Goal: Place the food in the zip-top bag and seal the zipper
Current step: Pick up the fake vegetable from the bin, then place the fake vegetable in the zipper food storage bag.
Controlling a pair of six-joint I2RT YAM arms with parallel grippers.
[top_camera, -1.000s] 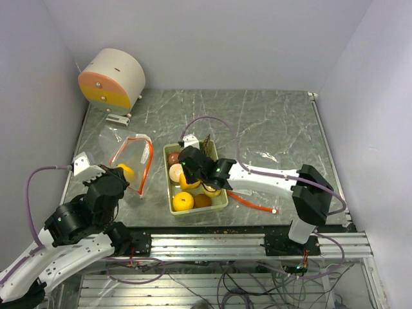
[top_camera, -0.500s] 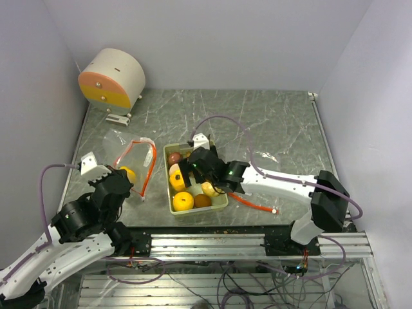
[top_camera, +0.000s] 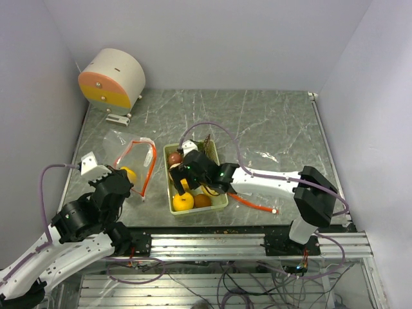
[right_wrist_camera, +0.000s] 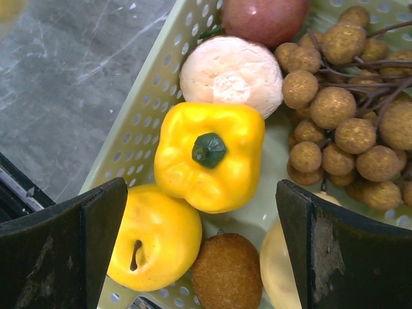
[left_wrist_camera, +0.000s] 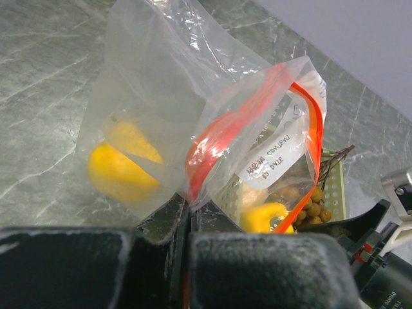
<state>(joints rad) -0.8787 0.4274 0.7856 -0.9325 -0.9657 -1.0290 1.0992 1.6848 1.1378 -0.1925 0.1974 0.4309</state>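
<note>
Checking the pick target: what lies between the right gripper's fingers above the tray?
In the right wrist view, a yellow bell pepper with a green stem lies centred between the open right gripper's fingers, resting in the pale green tray.

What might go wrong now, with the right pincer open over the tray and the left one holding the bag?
The pepper sits packed against a yellow fruit in the tray, so the right pincer may catch both or knock one out. The left pincer pinches the bag at one spot only; its mouth looks wide open, but a dropped piece may still catch on the rim.
</note>
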